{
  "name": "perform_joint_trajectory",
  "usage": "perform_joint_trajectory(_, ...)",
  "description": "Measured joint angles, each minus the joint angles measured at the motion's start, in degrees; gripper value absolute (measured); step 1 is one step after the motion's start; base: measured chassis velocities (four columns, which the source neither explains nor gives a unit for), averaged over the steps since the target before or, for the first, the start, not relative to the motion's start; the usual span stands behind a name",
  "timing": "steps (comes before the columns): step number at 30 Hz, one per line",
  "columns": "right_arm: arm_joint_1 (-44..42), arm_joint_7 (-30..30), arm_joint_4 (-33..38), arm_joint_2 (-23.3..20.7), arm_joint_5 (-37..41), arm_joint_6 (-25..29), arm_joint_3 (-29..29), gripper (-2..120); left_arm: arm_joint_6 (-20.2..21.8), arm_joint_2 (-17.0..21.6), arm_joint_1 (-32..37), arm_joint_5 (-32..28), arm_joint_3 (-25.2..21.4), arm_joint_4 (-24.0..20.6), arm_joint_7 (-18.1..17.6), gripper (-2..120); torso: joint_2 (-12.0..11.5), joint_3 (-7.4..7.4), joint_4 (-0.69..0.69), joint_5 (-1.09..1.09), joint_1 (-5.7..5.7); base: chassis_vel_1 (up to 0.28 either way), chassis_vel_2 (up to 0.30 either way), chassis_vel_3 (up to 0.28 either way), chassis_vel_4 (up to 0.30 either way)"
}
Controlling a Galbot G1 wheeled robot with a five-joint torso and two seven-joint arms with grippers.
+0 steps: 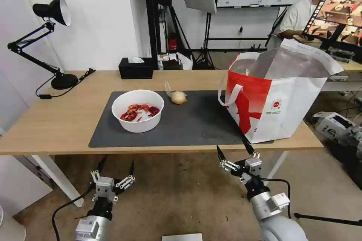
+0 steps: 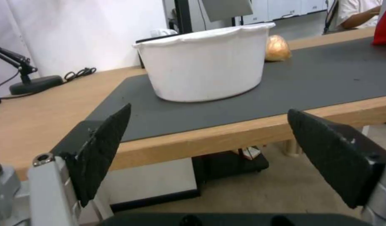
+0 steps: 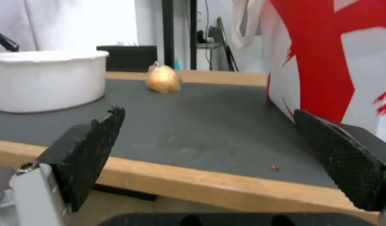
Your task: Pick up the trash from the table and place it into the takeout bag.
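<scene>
While grippers hover low, bowl sits beyond.

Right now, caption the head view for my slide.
Open grippers wait at table's edge; bowl, bun beside bag.

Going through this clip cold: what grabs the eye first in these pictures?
The big red-and-white takeout bag stands open at the right end of the table, foil lining showing. On the dark mat sits a white bowl of red crayfish shells, with a bagged yellowish bun just behind it toward the bag. Both grippers hover at the table's near edge, fingers spread: left gripper in front of the bowl, right gripper near the bag.
</scene>
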Motion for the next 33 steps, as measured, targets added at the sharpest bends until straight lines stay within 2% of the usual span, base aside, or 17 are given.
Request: perform_joint_trajectory(33,-0.55,0.42,-0.91,0.33,-0.26,-0.57,-0.6,100,0.05,-0.98,0.41,0.75,0.01,0.32,-0.02,100,0.0,0.0,0.0,0.01,0.0,0.0,0.0,0.0,0.0)
